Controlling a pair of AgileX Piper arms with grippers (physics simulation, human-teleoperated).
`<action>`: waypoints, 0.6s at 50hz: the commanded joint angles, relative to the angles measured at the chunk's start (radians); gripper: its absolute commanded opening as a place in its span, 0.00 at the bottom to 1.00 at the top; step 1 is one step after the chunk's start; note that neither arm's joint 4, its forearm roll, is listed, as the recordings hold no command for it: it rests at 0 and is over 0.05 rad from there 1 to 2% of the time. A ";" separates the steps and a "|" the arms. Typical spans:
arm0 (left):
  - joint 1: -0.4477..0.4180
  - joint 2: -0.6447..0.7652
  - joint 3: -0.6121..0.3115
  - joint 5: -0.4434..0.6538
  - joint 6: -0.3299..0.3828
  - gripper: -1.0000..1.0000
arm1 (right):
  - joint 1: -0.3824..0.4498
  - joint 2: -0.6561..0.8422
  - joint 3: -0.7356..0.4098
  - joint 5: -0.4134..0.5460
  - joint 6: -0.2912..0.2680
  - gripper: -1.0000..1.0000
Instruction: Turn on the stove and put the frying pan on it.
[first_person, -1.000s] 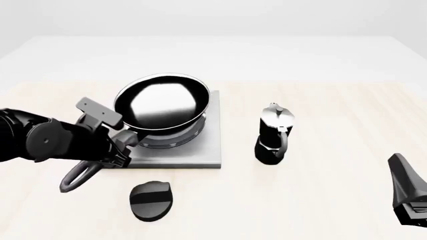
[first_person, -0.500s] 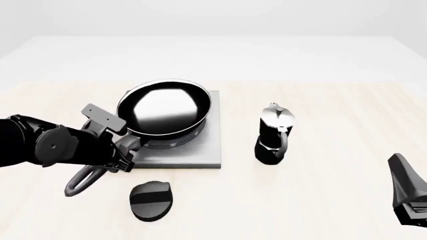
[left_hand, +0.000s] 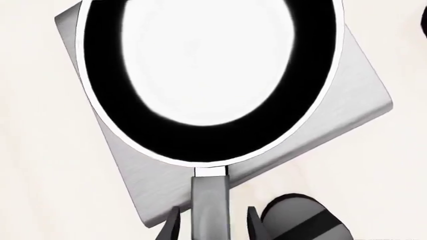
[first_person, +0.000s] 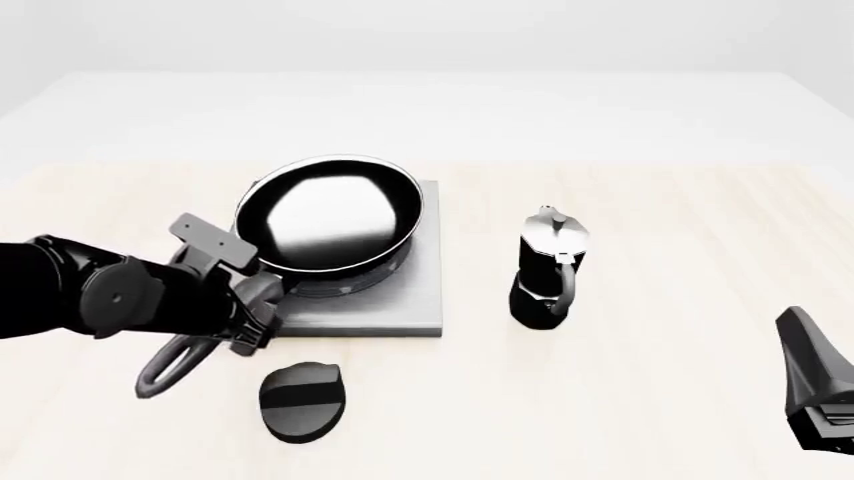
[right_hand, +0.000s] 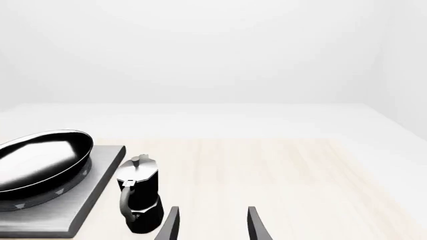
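since the earlier frames the frying pan has been carried a little toward the right of the front view and lowered, so that it now sits centred over the rings of the stove, and the left tool has slid down and right with it. in the left wrist view the handle is seen between the two fingers, which stand just beside its sides; whether they press it or have begun to part cannot be told. the right tool is held spread and idle at the lower right of the front view, well apart from everything. the step in hand is judged to be the setting down: it would be done well if the pan were let settle flat on the rings before the fingers are widened, and if the tool were drawn straight back along the handle so the pan is not dragged off centre. the knob, lying on the counter at the lower middle of the front view just below the plate, is judged not yet turned by anything seen. counted: one pan, one stove plate, one knob, one moka pot and two tools.
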 joint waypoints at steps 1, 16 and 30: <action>0.001 0.029 -0.001 0.003 0.086 1.00 | 0.000 0.000 0.000 0.000 0.000 1.00; 0.007 -0.067 -0.005 0.061 0.105 1.00 | 0.000 0.000 0.000 0.000 0.000 1.00; 0.041 -0.226 -0.032 0.171 0.139 1.00 | 0.000 0.000 0.000 0.000 0.000 1.00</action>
